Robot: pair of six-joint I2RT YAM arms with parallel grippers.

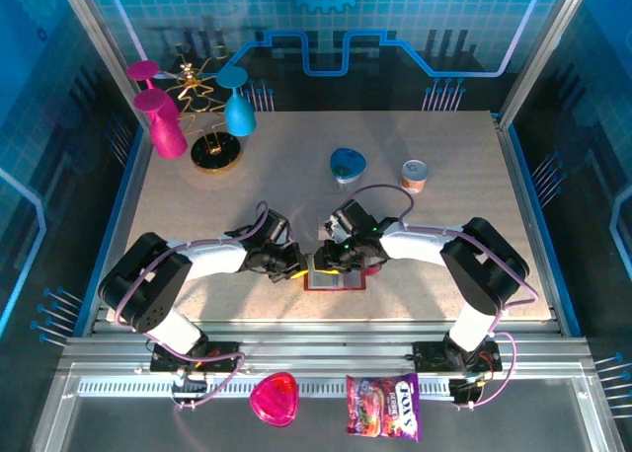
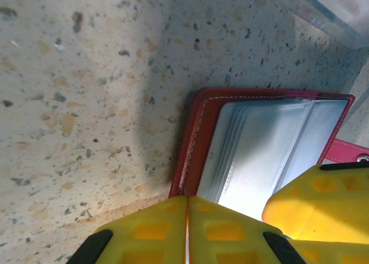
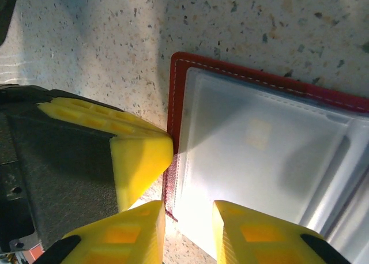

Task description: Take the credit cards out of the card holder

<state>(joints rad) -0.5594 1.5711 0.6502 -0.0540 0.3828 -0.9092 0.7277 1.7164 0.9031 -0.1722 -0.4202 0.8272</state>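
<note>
We note the card holder (image 3: 259,143) lying open. Left gripper (image 2: 187,205) closed at its edge; right gripper (image 3: 188,211) slightly parted.

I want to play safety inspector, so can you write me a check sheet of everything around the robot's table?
Surface: speckled table, nothing spilled.
Job's things: red card holder lies open, cloudy pockets up; cards inside, cannot tell.
Clutter: blue heart dish, small cup, pink goblet, blue goblet farther back; pink heart dish, candy bag on the front ledge.
Pincers: left pincer shut at the holder's edge; right pincer slightly open over a pocket.
Cables: lilac cables loop along both arms.
Surroundings: blue walls, metal frame.
</note>
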